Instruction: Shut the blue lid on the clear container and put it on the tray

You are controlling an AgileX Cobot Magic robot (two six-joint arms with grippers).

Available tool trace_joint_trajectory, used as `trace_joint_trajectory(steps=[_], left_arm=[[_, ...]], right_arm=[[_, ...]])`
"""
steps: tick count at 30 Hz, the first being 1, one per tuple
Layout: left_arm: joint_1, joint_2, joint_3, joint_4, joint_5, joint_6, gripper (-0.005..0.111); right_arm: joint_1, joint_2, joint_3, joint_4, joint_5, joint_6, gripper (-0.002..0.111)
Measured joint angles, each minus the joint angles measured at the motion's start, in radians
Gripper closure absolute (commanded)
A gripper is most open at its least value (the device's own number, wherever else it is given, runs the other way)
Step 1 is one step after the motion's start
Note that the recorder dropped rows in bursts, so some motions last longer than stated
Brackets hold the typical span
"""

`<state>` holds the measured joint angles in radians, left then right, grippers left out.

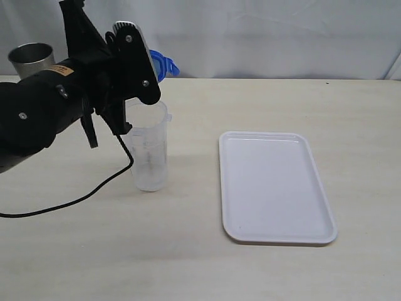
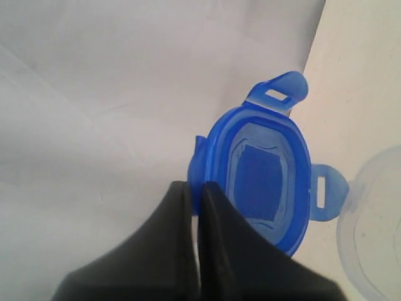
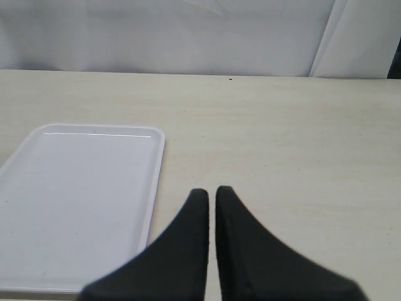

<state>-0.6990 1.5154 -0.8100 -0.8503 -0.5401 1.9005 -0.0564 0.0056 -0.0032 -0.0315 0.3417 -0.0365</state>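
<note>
My left gripper [image 2: 197,187] is shut on one side flap of the blue lid [image 2: 266,175], holding it in the air, underside toward the wrist camera. In the exterior view the blue lid [image 1: 164,64] pokes out behind the black gripper body, above and a little behind the clear container [image 1: 150,150], which stands upright on the table with its mouth uncovered. Part of the clear container's rim [image 2: 376,226] shows beside the lid. The white tray [image 1: 274,185] lies flat to the right of the container. My right gripper [image 3: 211,192] is shut on nothing, well above the table beside the tray [image 3: 81,200].
A grey steel cup [image 1: 31,58] stands at the back left, behind the left arm [image 1: 37,113]. A black cable [image 1: 94,188] loops over the table left of the container. A white backdrop rises behind the table's far edge.
</note>
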Motion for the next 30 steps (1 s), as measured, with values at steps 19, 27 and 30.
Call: trace_joint_trajectory(steps=[19, 27, 30], left_arm=[[0.001, 0.0, 0.0, -0.004, -0.054, -0.031, 0.107], [0.001, 0.0, 0.0, -0.012, -0.084, -0.1, 0.107], [0.001, 0.0, 0.0, -0.015, -0.084, -0.124, 0.107]], right_arm=[[0.0, 0.0, 0.0, 0.0, 0.0, 0.0, 0.104], [0.0, 0.0, 0.0, 0.0, 0.0, 0.0, 0.104], [0.0, 0.0, 0.0, 0.0, 0.0, 0.0, 0.104]])
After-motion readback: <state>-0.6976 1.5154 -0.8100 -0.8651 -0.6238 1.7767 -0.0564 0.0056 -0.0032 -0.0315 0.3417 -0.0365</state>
